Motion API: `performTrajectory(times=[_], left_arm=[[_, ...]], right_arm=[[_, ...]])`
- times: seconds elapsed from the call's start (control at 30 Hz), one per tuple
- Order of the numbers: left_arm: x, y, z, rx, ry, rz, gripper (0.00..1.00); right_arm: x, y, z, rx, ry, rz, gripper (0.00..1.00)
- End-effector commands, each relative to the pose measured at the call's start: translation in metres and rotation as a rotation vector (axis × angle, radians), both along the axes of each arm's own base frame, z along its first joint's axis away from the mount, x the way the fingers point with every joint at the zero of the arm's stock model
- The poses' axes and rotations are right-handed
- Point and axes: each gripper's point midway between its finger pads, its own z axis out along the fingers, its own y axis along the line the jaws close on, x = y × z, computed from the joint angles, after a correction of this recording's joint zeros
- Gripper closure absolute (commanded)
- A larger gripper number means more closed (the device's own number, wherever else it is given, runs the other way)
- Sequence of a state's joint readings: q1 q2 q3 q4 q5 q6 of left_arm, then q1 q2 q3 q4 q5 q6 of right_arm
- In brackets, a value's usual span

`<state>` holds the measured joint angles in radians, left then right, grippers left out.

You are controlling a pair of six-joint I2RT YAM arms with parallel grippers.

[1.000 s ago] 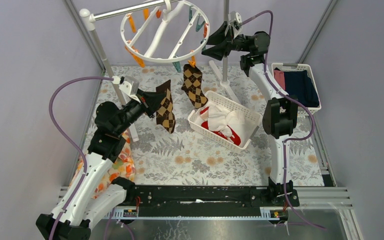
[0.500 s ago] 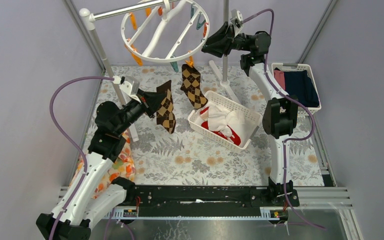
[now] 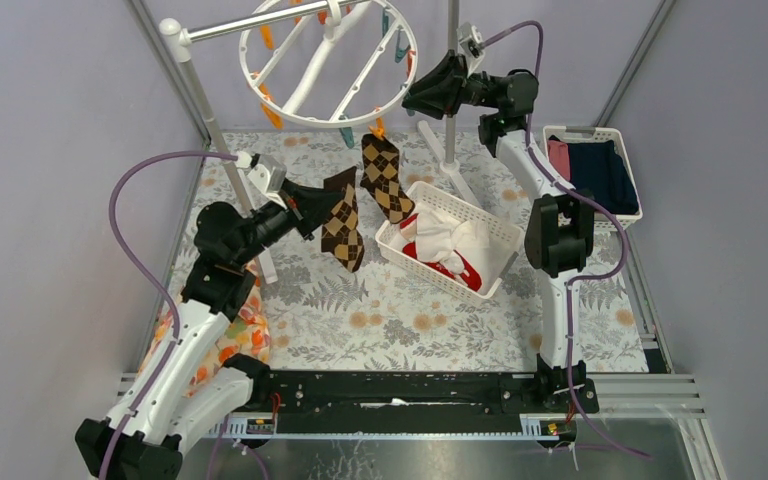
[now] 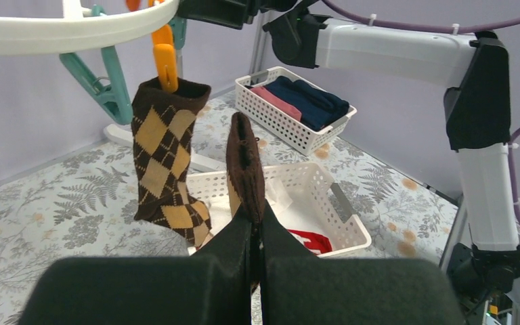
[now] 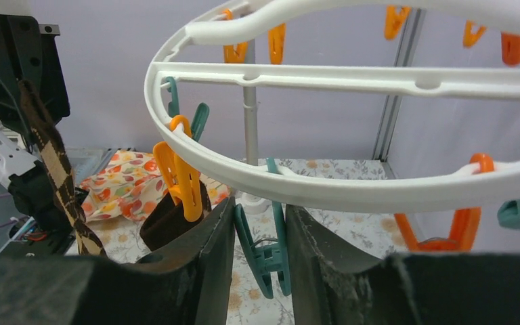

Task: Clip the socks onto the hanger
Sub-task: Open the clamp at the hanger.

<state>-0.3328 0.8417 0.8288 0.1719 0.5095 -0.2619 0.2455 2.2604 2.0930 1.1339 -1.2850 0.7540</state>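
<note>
The left fingers are clenched on a brown-and-tan diamond sock and hold it in the air above the tabletop, its cuff pointing up toward the hanger. The round white hanger hangs from a metal bar at the far side. A second diamond sock already hangs from the rim, pinched at the cuff by an orange clothespin. The held sock is near it but apart from it.

The right fingers are up at the rim of the hanger. In the right wrist view a teal clothespin stands between them and touches both, so they are grasping it.

Below, a white basket lies on the tabletop, with red socks and a whitish sock inside.
</note>
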Motion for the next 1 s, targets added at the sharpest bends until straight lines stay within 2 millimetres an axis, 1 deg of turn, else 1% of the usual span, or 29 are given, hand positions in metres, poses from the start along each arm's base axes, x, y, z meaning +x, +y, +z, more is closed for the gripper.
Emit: performTrajectory(times=[0.0, 0.17, 0.27, 0.33, 0.4, 0.5, 0.6, 0.7, 0.77, 0.8, 0.97], left_arm=[[-0.004, -0.008, 0.006, -0.027, -0.033, -0.066, 1.00], [-0.004, -0.020, 0.001, -0.073, 0.017, -0.143, 1.00], [-0.002, -0.033, -0.003, -0.145, 0.108, -0.210, 1.00], [-0.003, -0.042, -0.005, -0.196, 0.149, -0.243, 1.00], [-0.004, -0.054, -0.011, -0.207, 0.170, -0.245, 1.00], [-0.004, -0.070, -0.008, -0.211, 0.150, -0.230, 1.00], [-0.002, -0.084, 0.003, -0.231, 0.124, -0.239, 1.00], [0.008, -0.096, 0.007, -0.243, 0.118, -0.221, 1.00], [0.019, -0.100, 0.006, -0.254, 0.126, -0.183, 1.00], [0.027, -0.103, 0.003, -0.255, 0.137, -0.155, 1.00], [0.062, -0.099, -0.006, -0.246, 0.160, 0.031, 1.00]], right_arm=[[-0.022, 0.000, 0.036, 0.037, 0.010, -0.011, 0.97], [-0.025, -0.002, 0.048, 0.049, 0.103, -0.038, 0.99], [-0.033, -0.002, 0.055, 0.059, 0.145, -0.037, 0.99], [-0.038, -0.002, 0.056, 0.065, 0.170, -0.043, 1.00], [-0.039, -0.001, 0.057, 0.072, 0.200, -0.058, 1.00], [-0.042, 0.000, 0.059, 0.077, 0.233, -0.075, 1.00], [-0.046, 0.001, 0.062, 0.087, 0.259, -0.087, 1.00], [-0.050, 0.002, 0.063, 0.094, 0.277, -0.099, 1.00], [-0.053, 0.003, 0.065, 0.100, 0.285, -0.109, 1.00], [-0.054, 0.004, 0.065, 0.100, 0.287, -0.114, 1.00], [-0.053, 0.007, 0.065, 0.094, 0.306, -0.168, 1.00]])
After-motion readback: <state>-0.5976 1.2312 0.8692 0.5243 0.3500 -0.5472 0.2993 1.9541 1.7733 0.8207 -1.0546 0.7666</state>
